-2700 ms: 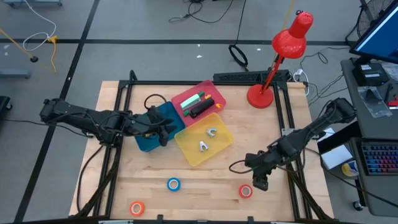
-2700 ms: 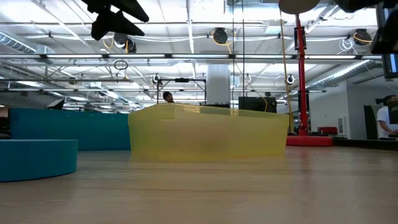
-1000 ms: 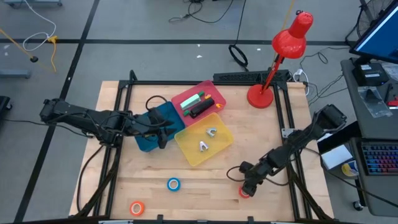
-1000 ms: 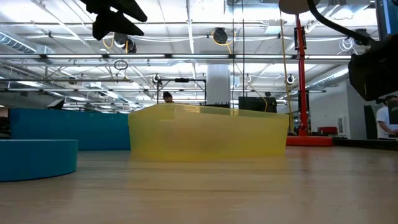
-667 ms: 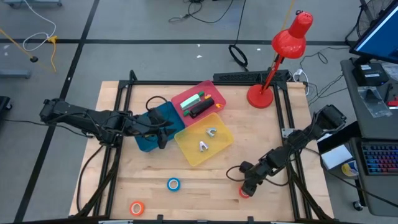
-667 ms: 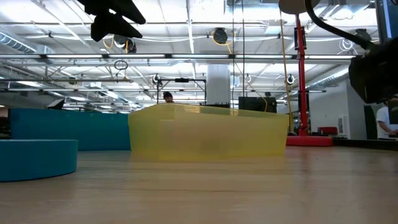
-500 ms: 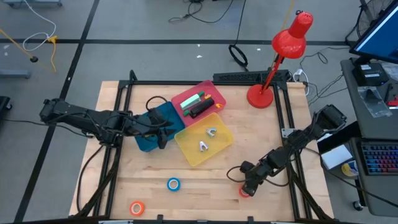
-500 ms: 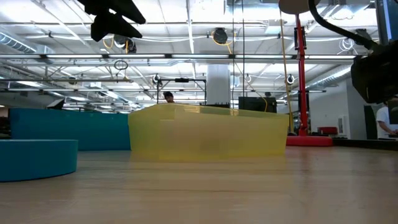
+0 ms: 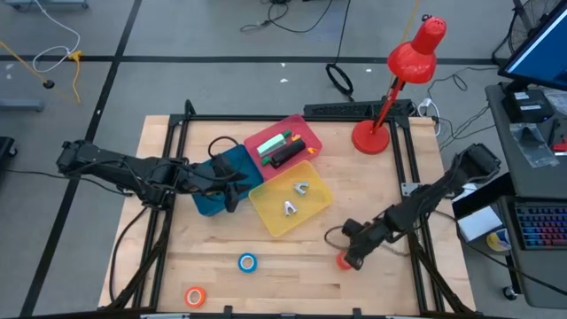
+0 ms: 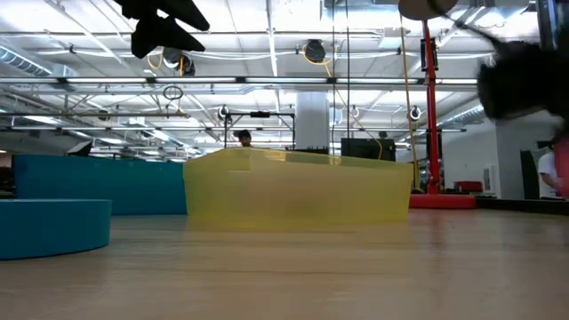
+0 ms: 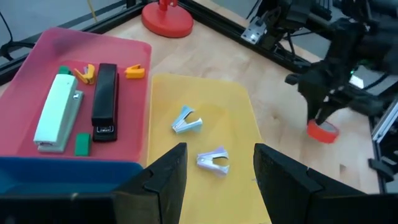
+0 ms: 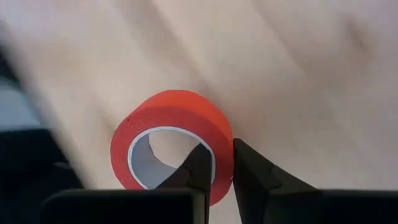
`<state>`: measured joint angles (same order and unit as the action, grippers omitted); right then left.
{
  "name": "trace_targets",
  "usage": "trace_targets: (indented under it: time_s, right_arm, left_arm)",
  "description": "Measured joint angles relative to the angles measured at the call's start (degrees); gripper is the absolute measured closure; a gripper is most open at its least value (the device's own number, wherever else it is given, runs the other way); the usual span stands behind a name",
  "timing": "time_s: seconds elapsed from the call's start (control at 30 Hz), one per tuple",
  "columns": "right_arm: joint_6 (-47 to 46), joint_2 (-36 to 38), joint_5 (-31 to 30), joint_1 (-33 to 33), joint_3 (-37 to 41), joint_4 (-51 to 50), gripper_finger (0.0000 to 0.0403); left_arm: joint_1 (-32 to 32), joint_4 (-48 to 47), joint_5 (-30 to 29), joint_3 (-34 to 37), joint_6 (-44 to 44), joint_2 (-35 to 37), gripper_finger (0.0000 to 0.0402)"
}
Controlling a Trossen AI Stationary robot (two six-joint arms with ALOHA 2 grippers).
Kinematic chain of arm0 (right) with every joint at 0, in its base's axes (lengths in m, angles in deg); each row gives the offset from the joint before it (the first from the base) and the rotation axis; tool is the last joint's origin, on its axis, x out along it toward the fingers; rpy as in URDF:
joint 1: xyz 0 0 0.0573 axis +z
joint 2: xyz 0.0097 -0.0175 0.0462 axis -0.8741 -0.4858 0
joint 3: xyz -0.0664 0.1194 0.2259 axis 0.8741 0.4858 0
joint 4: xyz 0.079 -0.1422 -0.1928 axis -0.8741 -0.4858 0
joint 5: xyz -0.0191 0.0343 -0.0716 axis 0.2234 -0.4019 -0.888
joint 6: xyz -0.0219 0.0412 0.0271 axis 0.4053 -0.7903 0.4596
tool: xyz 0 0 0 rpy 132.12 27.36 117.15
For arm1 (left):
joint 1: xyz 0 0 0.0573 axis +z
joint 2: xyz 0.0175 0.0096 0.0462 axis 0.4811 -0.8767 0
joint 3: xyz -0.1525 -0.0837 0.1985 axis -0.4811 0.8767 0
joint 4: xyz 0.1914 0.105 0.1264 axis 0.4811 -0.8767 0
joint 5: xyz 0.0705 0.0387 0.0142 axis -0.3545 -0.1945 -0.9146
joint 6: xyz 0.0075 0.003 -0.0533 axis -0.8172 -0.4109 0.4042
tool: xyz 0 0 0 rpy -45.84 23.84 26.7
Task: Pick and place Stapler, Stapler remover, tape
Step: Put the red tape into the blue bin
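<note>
The red tape roll (image 12: 171, 144) is pinched through its wall by the right gripper (image 12: 217, 163): one finger is seen inside the ring and the other outside, closed on the rim. In the high view the roll (image 9: 342, 260) is found near the table's front right, just below the gripper tip (image 9: 351, 255), possibly lifted clear of the wood, though this cannot be told for certain. The bins lie away to the left and rear of it, so the right arm is the nearer one by far. The left gripper (image 11: 214, 171) is held over the blue bin (image 9: 215, 182), jaws apart and empty.

The yellow bin (image 9: 312, 210) is occupied by two staple removers (image 11: 186, 121), the pink bin (image 9: 265, 140) by a black stapler (image 11: 106, 101), a white-and-green stapler (image 11: 56, 112) and small coloured bits. The blue tape roll (image 9: 247, 262) and orange tape roll (image 9: 195, 296) are left on the table's front edge.
</note>
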<state>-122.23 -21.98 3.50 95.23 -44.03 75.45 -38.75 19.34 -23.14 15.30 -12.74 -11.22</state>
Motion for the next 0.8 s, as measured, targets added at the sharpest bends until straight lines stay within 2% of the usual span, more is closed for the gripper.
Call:
trace_targets:
  time_s: [0.13, 0.3, 0.47, 0.57, 0.8]
  right_arm:
    - [4.4, 8.0, -4.9, -2.8, -0.4, 6.1, 0.0371]
    - [14.4, 15.9, -13.2, -8.8, -0.4, 17.1, 0.0371]
    - [24.6, 17.4, -12.8, -15.9, -0.5, 29.0, 0.0371]
    - [28.0, 16.5, -11.0, -19.5, -0.5, 36.3, 0.0371]
    - [26.2, 12.7, -2.7, -25.3, -0.5, 47.3, 0.0371]
  left_arm:
    - [0.0, 1.8, 0.6, 0.0, 1.2, 0.0, 0.0217]
    - [0.0, 5.2, 0.7, 0.0, 4.1, 0.0, 0.0217]
    - [-0.4, 13.6, 1.1, 0.1, 3.8, -1.2, 0.0217]
    - [-0.7, 22.3, 3.4, -0.1, 2.8, -3.7, 0.0217]
    - [-1.0, 38.2, 8.2, 0.0, 2.5, -11.4, 0.0217]
